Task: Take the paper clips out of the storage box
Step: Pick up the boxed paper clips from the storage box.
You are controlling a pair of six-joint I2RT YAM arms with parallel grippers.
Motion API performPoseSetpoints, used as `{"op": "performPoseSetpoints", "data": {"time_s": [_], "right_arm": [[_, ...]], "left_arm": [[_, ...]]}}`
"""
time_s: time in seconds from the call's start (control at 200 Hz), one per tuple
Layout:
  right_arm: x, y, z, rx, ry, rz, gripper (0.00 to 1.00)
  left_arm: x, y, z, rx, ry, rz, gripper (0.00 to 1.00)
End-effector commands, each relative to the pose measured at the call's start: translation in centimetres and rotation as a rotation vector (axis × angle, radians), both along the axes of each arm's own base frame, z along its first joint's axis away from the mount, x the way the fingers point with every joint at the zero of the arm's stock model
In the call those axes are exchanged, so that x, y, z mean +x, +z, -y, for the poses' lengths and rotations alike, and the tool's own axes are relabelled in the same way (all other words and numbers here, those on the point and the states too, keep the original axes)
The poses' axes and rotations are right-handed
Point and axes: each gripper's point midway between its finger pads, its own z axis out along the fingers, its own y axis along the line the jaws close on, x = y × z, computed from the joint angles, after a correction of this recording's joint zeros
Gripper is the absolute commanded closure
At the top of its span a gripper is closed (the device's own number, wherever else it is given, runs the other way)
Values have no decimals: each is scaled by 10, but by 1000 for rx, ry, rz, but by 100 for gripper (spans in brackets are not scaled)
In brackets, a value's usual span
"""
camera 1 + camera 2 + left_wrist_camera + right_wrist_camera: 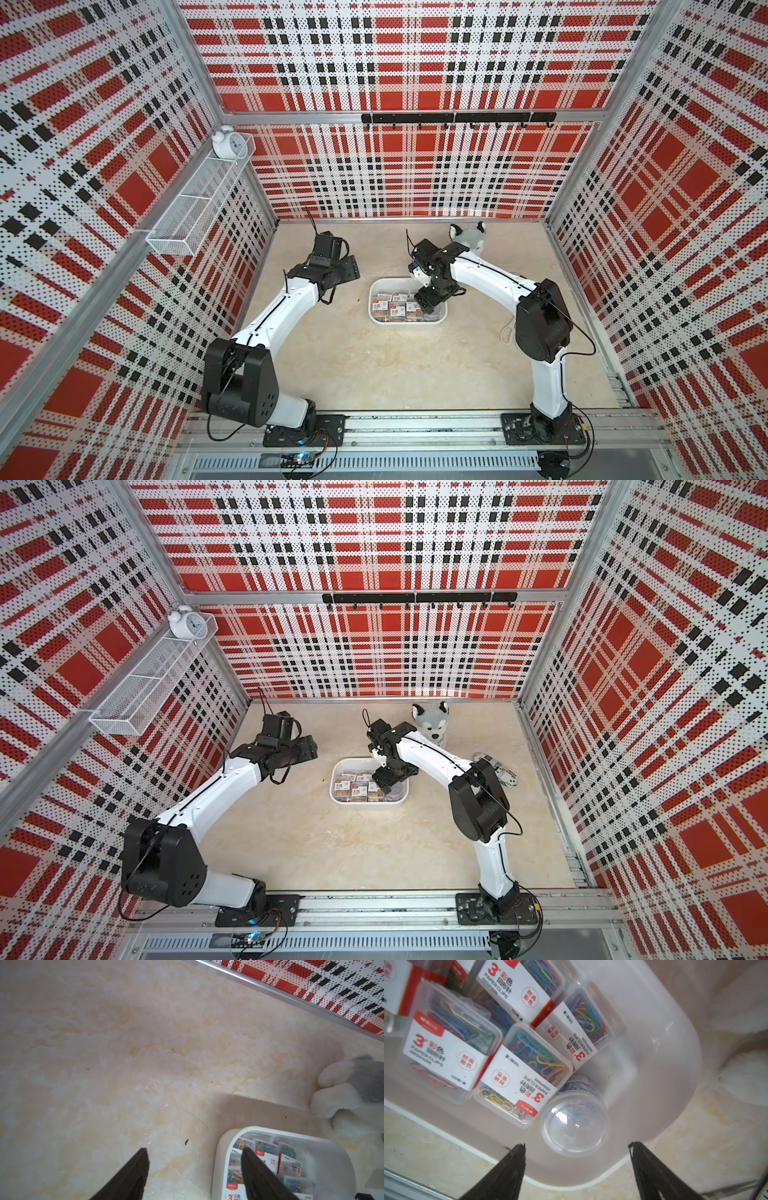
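Inside the shallow white plastic storage box (675, 1064) sit clear plastic cases of multicoloured paper clips (517, 1076) and a round clear tub (575, 1124), the right gripper (577, 1147) spread empty above the tub, the left gripper (194, 1151) spread empty near the box.

The storage box (670, 1028) is showing smooth, faintly glossy white plastic; the paper clips (452, 1043) are showing through clear glossy plastic cases bearing printed labels. The table (124, 1043) is presenting a smooth, marble-patterned beige surface, while the plush dog (432, 725) is showing soft, fluffy pile cloth.
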Motion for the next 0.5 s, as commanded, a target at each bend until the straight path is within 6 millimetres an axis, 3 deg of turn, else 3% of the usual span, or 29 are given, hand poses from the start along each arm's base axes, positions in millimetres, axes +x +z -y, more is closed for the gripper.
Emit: {"op": "performPoseSetpoints", "data": {"time_s": [0.0,0.21,0.491], "right_arm": [[-3,-14,-1,-2,6,-29,17],[-9,-25,3,-17,3,-43,19],[1,-32,4,-39,-7,-16,20]], "left_arm": [[-4,7,-1,-2,7,28,27],[-6,6,-2,-6,11,30,27],[-7,8,-2,-8,13,37,27]]}}
